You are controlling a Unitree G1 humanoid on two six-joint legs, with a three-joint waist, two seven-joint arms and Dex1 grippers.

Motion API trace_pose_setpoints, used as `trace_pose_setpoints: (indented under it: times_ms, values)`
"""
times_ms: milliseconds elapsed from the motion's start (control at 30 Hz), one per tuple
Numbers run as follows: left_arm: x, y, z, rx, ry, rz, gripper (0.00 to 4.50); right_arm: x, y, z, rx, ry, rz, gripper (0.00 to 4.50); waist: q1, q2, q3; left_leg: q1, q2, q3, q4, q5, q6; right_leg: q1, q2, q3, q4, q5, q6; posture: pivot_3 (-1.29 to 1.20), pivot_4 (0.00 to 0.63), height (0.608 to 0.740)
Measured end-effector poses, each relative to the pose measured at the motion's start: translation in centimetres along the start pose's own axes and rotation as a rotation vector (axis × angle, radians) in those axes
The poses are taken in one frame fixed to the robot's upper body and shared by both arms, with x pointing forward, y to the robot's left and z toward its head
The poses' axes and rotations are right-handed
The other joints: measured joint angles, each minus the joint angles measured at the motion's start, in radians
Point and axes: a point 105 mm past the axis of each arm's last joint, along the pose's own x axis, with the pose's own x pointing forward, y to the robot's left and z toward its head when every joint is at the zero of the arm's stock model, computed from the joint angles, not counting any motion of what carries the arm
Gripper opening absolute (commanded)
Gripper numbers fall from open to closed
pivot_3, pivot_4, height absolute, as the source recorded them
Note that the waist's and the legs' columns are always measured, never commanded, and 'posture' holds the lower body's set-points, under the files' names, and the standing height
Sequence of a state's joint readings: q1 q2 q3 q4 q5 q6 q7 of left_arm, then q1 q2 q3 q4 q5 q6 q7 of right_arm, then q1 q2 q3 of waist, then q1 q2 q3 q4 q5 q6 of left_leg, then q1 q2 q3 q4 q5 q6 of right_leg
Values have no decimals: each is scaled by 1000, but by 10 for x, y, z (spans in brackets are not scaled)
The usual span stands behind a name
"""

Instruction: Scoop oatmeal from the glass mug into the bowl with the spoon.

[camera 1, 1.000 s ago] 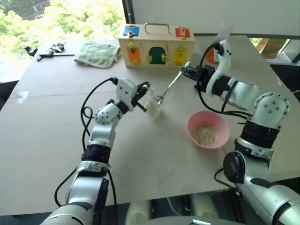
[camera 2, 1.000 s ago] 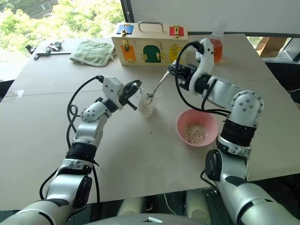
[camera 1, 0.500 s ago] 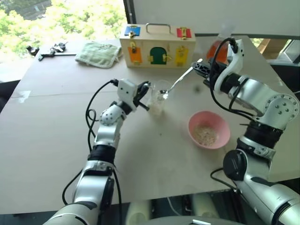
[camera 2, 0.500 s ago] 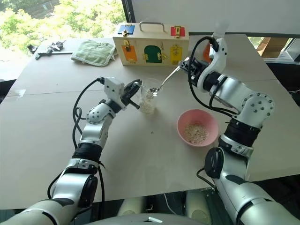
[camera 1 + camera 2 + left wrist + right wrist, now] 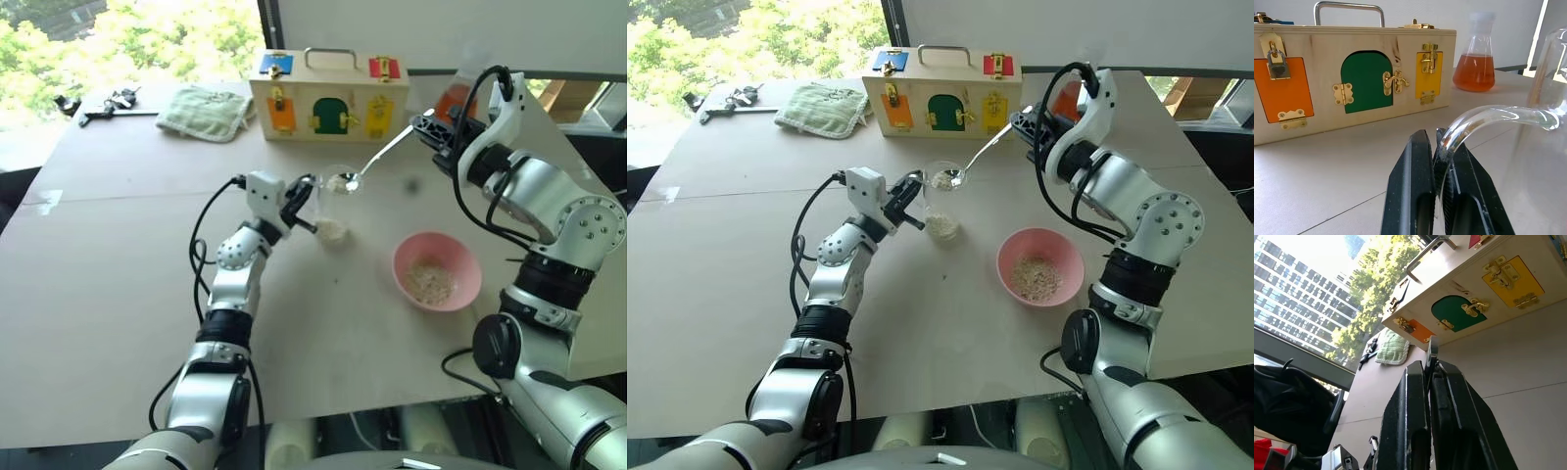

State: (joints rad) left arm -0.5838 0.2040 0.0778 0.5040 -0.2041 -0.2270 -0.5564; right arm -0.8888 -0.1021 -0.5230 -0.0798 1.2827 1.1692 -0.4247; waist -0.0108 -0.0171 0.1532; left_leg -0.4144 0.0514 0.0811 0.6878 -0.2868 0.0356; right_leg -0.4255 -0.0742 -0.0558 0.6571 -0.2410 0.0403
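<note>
Daylight from a window falls across the pale table, where the left gripper is clamped on the handle of the glass mug, apparently to keep it from sliding or tipping while oats are dug out. Some oatmeal lies at the mug's bottom. The right gripper pinches the end of the spoon handle, holding it roughly level so its load, resting just above the mug's rim, does not spill. Beyond it stands the wooden latch box. The pink bowl, near the mug on the right arm's side, already holds oats, though how much is hard to judge.
</note>
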Motion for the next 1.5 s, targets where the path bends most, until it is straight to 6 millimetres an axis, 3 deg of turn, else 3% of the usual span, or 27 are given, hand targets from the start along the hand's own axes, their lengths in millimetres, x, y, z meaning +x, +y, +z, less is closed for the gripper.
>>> trace_pose_setpoints:
  times_ms: [267, 733, 1200, 1500]
  values:
    - [2, -9, 0, -18, -56, 2, 46, -2, 0, 1, 10, -9, 4, 0, -1, 0, 0, 0, 0, 0, 0, 0, 0, 0, 0, 0, 0, 0, 0, 0, 150, 740]
    - [-5, 6, -8, -75, -85, 96, 46, -10, 3, 13, 24, -72, 13, 0, -1, 0, 0, 0, 0, 0, 0, 0, 0, 0, 0, 0, 0, 0, 0, 0, 150, 740]
    - [-3, 1, -8, -87, -93, 82, 46, -9, 6, 0, 87, -50, 12, 0, 0, 0, 0, 0, 1, 0, 0, 0, 0, 0, 0, 0, 0, 0, 0, 0, 150, 740]
    - [1, -1, -3, -85, -117, 77, 46, -9, 0, -9, 220, -50, -6, 0, -1, 0, 0, 0, 1, 0, 0, 0, 0, 0, 0, 0, -1, 0, 0, 0, 150, 740]
